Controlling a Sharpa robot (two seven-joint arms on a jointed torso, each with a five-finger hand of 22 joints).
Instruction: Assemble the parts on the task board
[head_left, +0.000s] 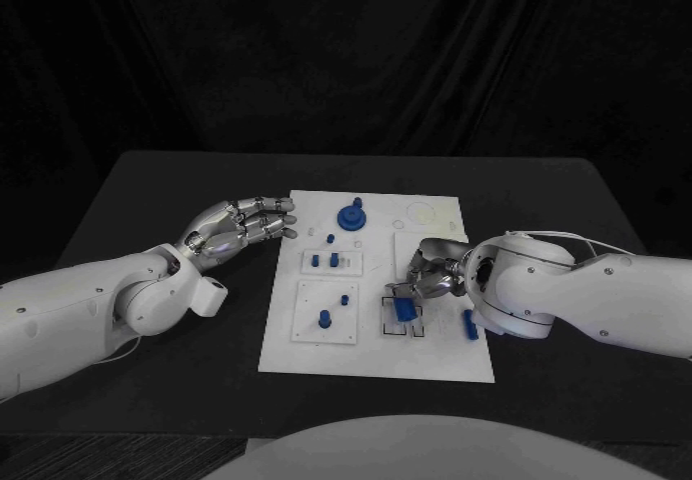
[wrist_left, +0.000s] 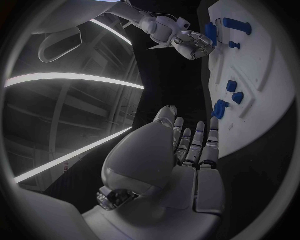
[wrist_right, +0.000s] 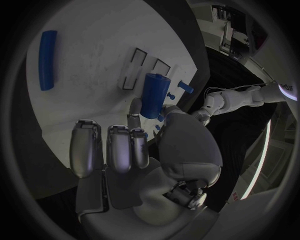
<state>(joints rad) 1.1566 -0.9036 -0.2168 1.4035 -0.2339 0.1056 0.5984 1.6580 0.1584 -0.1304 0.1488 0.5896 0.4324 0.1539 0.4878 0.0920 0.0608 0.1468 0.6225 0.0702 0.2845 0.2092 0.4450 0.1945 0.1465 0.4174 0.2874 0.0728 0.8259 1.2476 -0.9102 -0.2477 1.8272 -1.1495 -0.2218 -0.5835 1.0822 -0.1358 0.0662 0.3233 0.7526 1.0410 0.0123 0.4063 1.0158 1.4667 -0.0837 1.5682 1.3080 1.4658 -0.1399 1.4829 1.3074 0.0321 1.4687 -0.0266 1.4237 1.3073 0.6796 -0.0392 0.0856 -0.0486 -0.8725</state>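
My left hand (head_left: 240, 228) hovers over the black table (head_left: 144, 200) just beside the left edge of the task board (head_left: 433, 360), fingers apart and lightly bent, holding nothing; from my left wrist I see the same hand (wrist_left: 187, 150) with its fingers stretched out toward the board's edge. On the board, nearest that hand, a small oblong plate carries two short blue pegs (head_left: 326, 260), and below it a larger square plate (head_left: 310, 325) bears a blue knob (head_left: 326, 320) and a smaller blue pin (head_left: 346, 299). Near the board's far edge stands a blue round part with a post (head_left: 352, 215). Further right, my right hand (head_left: 418, 280) sits low over the board's right half, fingers closed around a blue cylinder (wrist_right: 154, 94). The right wrist view shows the cylinder pinched between my thumb and fingers (wrist_right: 119, 150), close by two slotted rectangles (wrist_right: 145, 70) on the board, though I cannot tell whether it touches the surface. A long blue bar (head_left: 469, 322) lies flat on the board, just right of that hand.
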